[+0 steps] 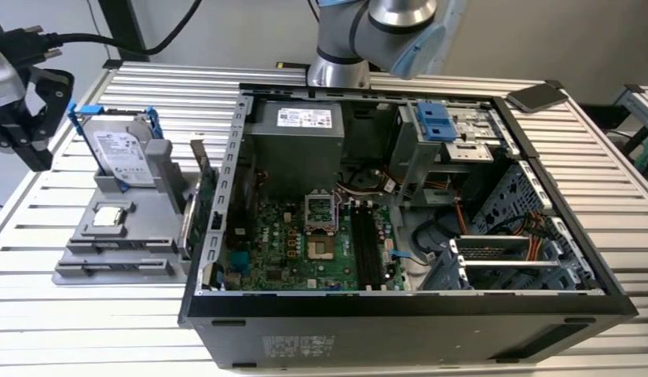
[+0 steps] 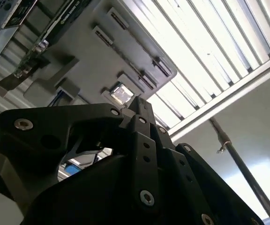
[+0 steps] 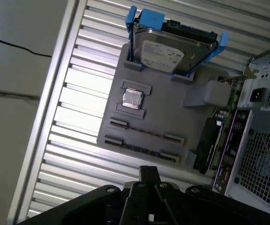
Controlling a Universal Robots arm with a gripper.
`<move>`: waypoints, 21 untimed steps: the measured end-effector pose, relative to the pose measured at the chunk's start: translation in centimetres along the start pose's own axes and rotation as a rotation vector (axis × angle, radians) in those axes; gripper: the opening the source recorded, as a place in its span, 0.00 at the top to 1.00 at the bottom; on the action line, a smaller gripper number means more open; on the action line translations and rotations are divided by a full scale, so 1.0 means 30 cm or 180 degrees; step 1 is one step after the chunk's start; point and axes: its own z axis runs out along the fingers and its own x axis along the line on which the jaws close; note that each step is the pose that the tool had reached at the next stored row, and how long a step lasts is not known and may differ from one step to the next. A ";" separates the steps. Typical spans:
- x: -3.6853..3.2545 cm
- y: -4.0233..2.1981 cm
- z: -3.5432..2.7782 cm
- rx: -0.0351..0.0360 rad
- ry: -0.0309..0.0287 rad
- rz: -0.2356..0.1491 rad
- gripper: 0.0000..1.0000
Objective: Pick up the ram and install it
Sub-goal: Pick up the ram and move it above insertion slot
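Note:
The ram (image 3: 139, 148) is a long thin dark stick standing on edge in the outer row of the grey holder (image 3: 172, 112). In the exterior view that holder (image 1: 125, 236) sits at the left, beside the open computer case (image 1: 408, 306). Long black memory slots (image 1: 367, 243) run along the green motherboard (image 1: 287, 251) inside the case. My gripper (image 1: 25, 129) hangs above the table's edge at the exterior view's far left, apart from the holder and the ram. Its black body (image 3: 149, 197) looks down on the holder from the ram's side.
On the holder stand a hard drive in a blue caddy (image 1: 119, 153), a processor chip (image 3: 132, 99) and a green expansion card (image 3: 219, 136) against the case wall. A power supply (image 1: 298, 133) and drive cage (image 1: 449, 129) fill the case's far end. A phone (image 1: 539, 96) lies behind.

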 end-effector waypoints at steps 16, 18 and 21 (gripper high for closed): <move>0.000 0.000 -0.001 -0.0009 0.0036 -0.0767 1.00; 0.000 0.000 -0.001 -0.0008 0.0042 -0.0872 1.00; 0.000 0.001 -0.001 -0.0011 0.0051 -0.1048 1.00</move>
